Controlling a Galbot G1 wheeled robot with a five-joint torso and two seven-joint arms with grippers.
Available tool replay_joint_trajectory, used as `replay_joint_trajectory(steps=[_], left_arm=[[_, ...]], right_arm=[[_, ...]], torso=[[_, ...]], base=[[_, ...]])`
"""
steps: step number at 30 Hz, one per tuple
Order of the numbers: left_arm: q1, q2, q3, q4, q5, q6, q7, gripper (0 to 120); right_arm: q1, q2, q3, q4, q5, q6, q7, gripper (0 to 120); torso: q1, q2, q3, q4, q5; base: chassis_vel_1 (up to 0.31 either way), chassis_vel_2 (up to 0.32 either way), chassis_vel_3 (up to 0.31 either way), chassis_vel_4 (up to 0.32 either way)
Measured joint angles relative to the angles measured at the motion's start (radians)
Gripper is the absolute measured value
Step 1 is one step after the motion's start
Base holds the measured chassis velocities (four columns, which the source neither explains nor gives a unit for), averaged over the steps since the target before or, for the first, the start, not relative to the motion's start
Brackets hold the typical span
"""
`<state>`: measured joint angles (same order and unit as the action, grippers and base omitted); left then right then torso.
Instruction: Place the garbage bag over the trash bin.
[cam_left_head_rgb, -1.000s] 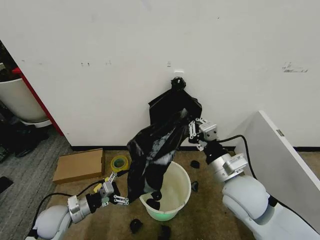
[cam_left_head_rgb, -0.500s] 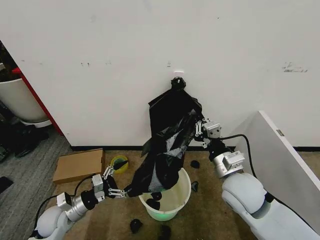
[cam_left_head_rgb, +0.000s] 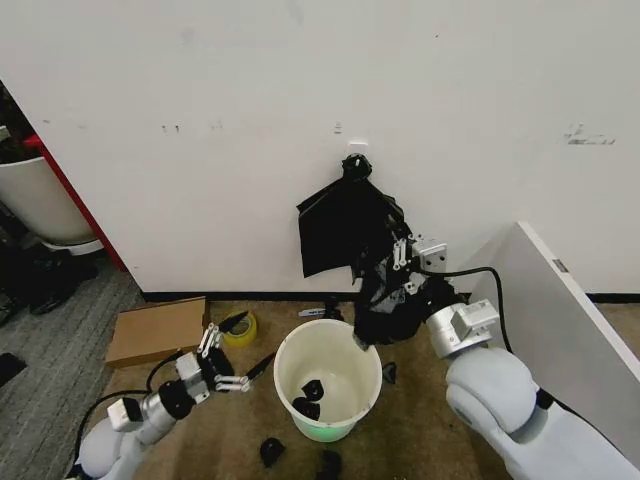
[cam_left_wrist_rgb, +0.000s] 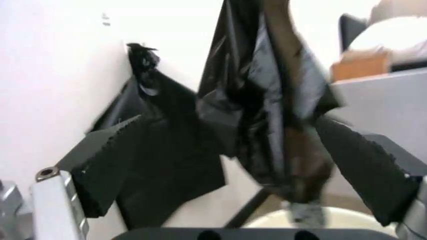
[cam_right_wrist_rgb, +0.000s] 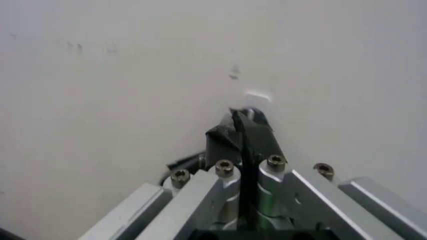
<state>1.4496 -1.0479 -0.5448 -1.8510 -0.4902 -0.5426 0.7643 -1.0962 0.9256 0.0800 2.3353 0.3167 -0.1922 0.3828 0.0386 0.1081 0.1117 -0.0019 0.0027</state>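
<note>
Bag (cam_left_head_rgb: 392, 305) hangs bunched from the right gripper (cam_left_head_rgb: 405, 262), just behind & right of the bin (cam_left_head_rgb: 328, 385), above its far rim, not over it yet. Right jaws are clenched on a pinch of bag film; wrist view shows black plastic squeezed between them. Left gripper (cam_left_head_rgb: 222, 362) is raised above rim height, left of bin, jaws spread wide w/ nothing in them; bag (cam_left_wrist_rgb: 267, 95) dangles ahead of it in its wrist view.

Step in hand, as I judge it: get the bag mouth open & down round the rim. Best done w/ left gripper taking the free edge opposite the right's pinch, then both pulling apart so the opening spans the bin before lowering. One-sided hold will likely just drop a lump inside.

Bin is upright, open; inside lie a couple of black scraps (cam_left_head_rgb: 310, 398). More scraps lie on the carpet (cam_left_head_rgb: 420, 430) round its base.
</note>
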Motion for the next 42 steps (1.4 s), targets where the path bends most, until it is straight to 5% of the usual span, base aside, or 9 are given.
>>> replay_joint_trajectory(steps=[6, 19, 33, 42], left_arm=[[-0.034, 0.031, 0.066, -0.059, 0.120, 0.056, -0.127, 100], [-0.141, 0.014, 0.176, 0.034, 0.134, 0.094, -0.002, 90], [-0.184, -0.033, 0.214, 0.074, 0.142, 0.121, 0.089, 43], [-0.172, -0.057, 0.212, 0.072, 0.169, 0.115, 0.115, 69]], right_arm=[[0.001, 0.001, -0.013, 0.032, 0.000, -0.007, -0.007, 0], [-0.014, 0.011, -0.021, 0.058, -0.007, -0.007, -0.019, 0], [-0.014, 0.015, -0.026, 0.059, -0.036, -0.051, 0.013, 0], [-0.007, 0.015, -0.036, 0.071, -0.023, -0.139, 0.076, 0]], torso=[[0.000, 0.000, 0.000, -0.0002, -0.0001], [0.000, 0.000, 0.000, -0.0001, 0.0000], [0.000, 0.000, 0.000, -0.0001, 0.0000], [0.000, 0.000, 0.000, -0.0001, 0.0000]], base=[[0.000, 0.000, 0.000, 0.000], [0.000, 0.000, 0.000, 0.000], [0.000, 0.000, 0.000, 0.000], [0.000, 0.000, 0.000, 0.000]])
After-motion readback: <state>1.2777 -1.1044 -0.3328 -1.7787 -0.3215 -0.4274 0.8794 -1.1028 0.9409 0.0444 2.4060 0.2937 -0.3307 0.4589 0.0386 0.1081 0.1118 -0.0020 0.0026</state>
